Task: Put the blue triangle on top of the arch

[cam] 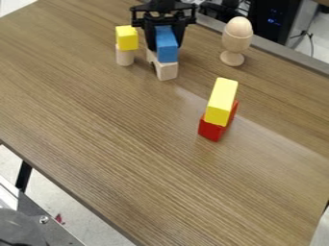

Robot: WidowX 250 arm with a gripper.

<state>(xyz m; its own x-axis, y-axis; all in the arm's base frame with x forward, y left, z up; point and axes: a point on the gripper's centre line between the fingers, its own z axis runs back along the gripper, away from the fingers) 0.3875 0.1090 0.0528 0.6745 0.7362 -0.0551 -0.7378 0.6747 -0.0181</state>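
Note:
At the top of the camera view, the black gripper [164,34] hangs over the table with its fingers against both sides of a blue block [167,45]. The blue block looks long and box-like from here; a triangular shape cannot be made out. Directly beneath it is the pale wooden arch [167,71], its near end showing below the blue and its opening on the left side. The block appears to rest on the arch, though the rear of both is hidden by the gripper.
Left of the arch, a yellow cube [126,38] tops a wooden cylinder [124,56]. A wooden egg in a cup [236,42] stands at the right, near the table's [116,144] back edge. Closer to the camera, a long yellow block [221,102] lies on a red block [210,130].

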